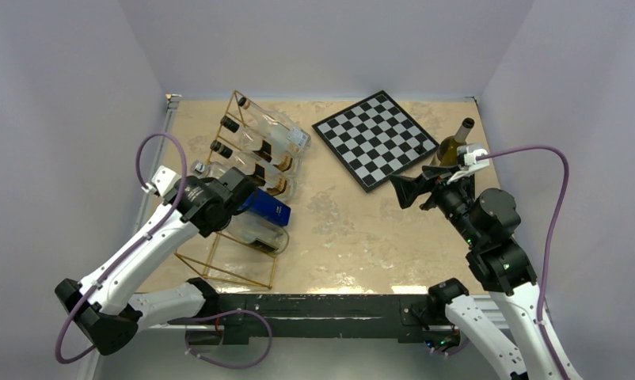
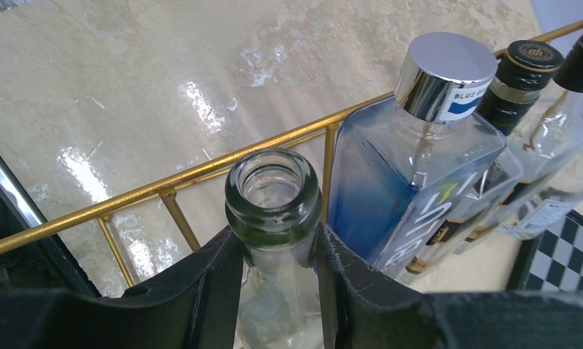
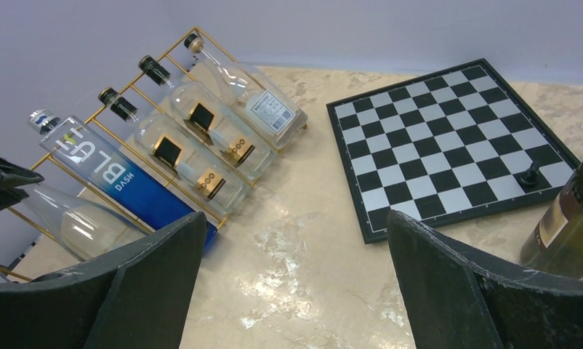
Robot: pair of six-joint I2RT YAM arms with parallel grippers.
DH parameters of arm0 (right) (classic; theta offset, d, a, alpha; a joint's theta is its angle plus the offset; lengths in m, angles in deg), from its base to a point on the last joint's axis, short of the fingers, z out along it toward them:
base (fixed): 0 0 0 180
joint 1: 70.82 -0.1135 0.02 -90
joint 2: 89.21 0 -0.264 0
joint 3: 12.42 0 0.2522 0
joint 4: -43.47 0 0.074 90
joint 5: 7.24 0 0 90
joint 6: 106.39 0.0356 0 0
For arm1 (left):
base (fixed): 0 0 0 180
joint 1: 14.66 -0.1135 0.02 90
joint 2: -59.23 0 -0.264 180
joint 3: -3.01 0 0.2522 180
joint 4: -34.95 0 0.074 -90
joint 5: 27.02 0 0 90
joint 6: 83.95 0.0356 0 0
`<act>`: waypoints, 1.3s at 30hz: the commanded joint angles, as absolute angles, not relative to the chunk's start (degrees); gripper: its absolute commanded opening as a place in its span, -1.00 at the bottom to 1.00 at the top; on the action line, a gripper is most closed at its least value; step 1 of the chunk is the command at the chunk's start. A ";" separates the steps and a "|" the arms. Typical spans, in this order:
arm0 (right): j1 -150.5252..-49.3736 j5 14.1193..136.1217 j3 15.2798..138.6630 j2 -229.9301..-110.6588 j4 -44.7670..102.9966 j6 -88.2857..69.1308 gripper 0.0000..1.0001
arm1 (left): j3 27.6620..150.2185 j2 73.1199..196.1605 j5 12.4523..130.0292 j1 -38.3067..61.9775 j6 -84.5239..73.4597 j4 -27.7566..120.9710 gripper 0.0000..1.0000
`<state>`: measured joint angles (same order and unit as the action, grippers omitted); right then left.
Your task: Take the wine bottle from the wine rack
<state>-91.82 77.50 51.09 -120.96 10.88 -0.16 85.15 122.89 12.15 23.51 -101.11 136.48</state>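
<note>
My left fingers [image 2: 201, 291] pinch the neck of a clear bottle [image 2: 274, 196] lying in the gold wire rack [image 2: 174, 179]. My right fingers [image 3: 150, 283] stand spread wide above the desk [image 3: 296, 254], beside a dark bottle [image 3: 568, 218].

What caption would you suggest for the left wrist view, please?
Left fingers grip the clear bottle's neck, beside a blue bottle in the wine rack.

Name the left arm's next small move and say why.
Probably pull the clear bottle straight back, neck first, out of its slot. The left hand is shut on its neck, while its body lies in the gold rack close beside the blue bottle.
</note>
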 commanded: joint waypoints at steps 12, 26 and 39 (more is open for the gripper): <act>-92.09 79.33 51.00 -119.93 11.05 -0.49 0.98 | 89.31 110.14 9.69 24.45 -76.43 132.44 -1.00; -92.07 79.23 51.15 -118.90 10.04 -0.05 0.98 | 81.83 97.37 37.03 24.71 -36.80 101.95 -1.00; -92.09 78.20 52.38 -116.28 8.22 -0.45 0.98 | 76.28 99.90 73.12 24.73 -22.54 75.83 -1.00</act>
